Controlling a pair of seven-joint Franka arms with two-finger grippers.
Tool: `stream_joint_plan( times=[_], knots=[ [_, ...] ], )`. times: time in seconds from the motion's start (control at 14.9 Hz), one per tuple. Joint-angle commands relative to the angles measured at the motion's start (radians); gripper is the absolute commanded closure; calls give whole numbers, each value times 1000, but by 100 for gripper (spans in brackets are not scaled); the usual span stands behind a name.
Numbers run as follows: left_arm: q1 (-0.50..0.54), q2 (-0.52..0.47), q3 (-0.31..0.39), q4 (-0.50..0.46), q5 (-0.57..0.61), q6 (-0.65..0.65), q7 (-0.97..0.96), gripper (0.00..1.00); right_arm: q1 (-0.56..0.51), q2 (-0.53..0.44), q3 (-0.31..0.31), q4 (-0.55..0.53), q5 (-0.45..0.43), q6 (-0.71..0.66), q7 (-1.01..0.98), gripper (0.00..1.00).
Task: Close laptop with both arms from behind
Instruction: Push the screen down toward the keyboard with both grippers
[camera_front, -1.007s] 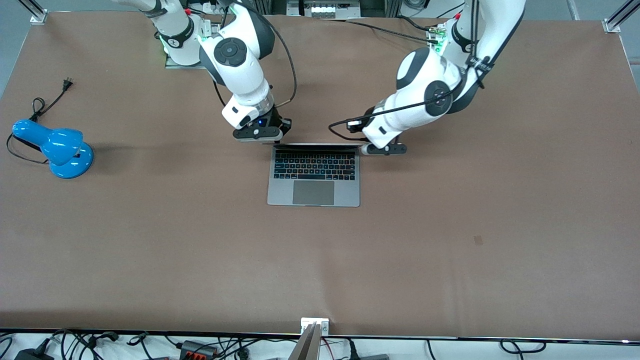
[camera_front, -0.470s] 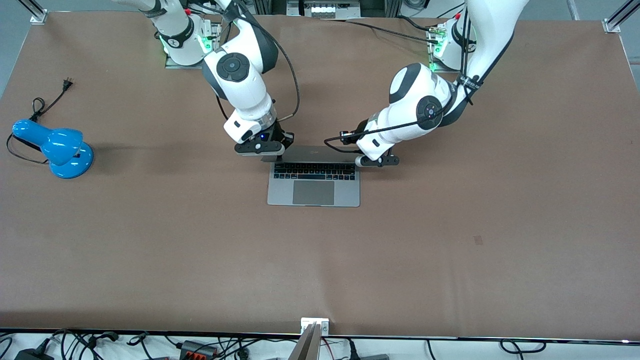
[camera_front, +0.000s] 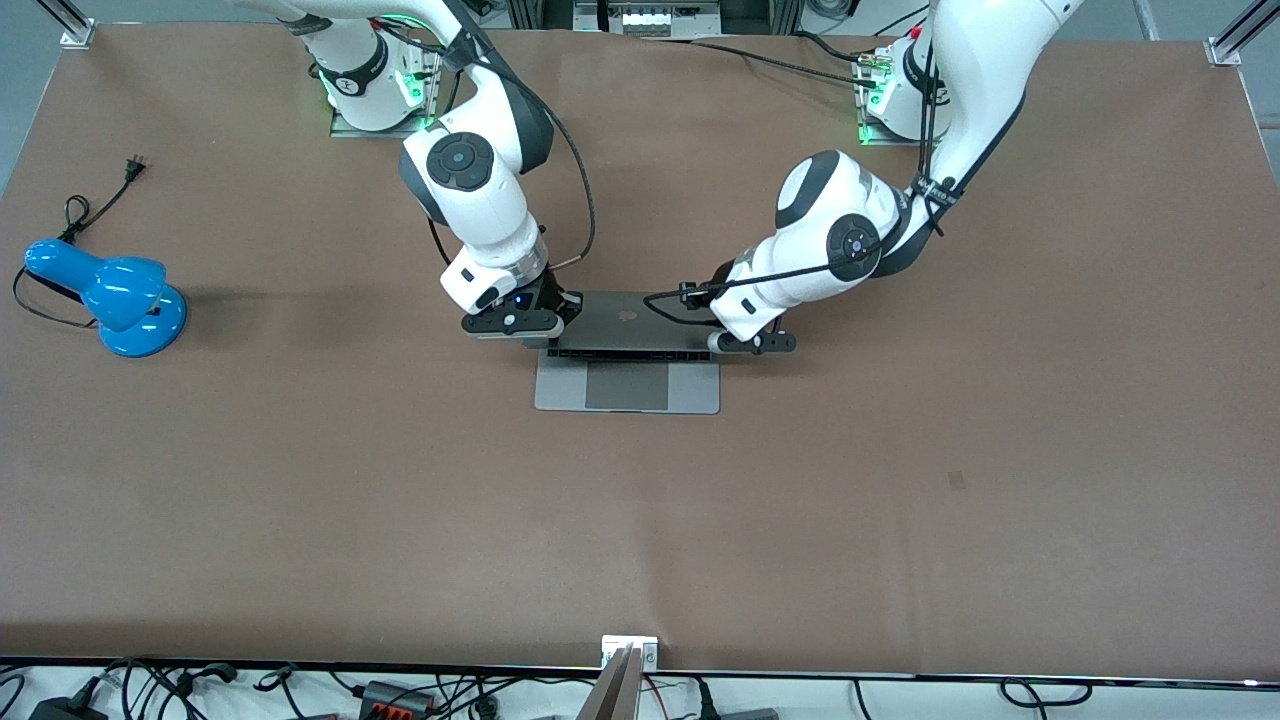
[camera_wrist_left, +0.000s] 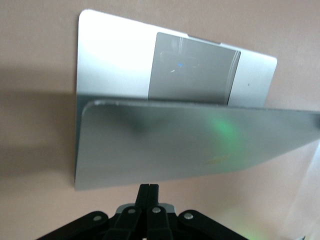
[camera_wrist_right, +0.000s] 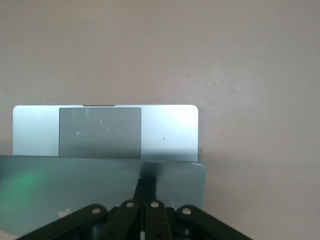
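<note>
The silver-grey laptop (camera_front: 627, 385) lies mid-table, its lid (camera_front: 625, 316) tilted well down over the keyboard, apple logo showing. Only the trackpad and a thin strip of keys remain in sight. My right gripper (camera_front: 515, 325) is shut, at the lid's corner toward the right arm's end; in the right wrist view its fingertips (camera_wrist_right: 146, 181) rest against the lid's back (camera_wrist_right: 90, 190). My left gripper (camera_front: 752, 343) is shut, at the lid's other corner; in the left wrist view its fingertips (camera_wrist_left: 149, 187) show at the edge of the lid (camera_wrist_left: 200, 140) farther from the trackpad (camera_wrist_left: 195, 70).
A blue desk lamp (camera_front: 120, 300) with a loose black cord (camera_front: 100, 205) lies toward the right arm's end of the brown table (camera_front: 900, 480). Cables and adapters run along the table's edge nearest the front camera (camera_front: 400, 690).
The lid has swung down from near upright to well over the keyboard. Both shut grippers have moved with it, toward the front camera and lower.
</note>
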Motion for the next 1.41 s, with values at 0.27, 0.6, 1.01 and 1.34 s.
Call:
stream_joint_plan(
  times=[0.27, 0.6, 1.01, 1.34],
  knots=[
    [-7, 112, 18, 97, 83, 13, -17, 100, -6, 116, 5, 115, -21, 10, -6, 100],
    [-9, 130, 19, 101, 92, 15, -16, 100, -10, 146, -14, 135, -63, 10, -7, 100],
    [-44, 172, 59, 122, 114, 73, -11, 100, -8, 211, -15, 142, -84, 54, -6, 100],
    [-95, 208, 108, 139, 137, 101, -16, 100, -6, 230, -15, 142, -84, 67, -6, 100]
  ],
)
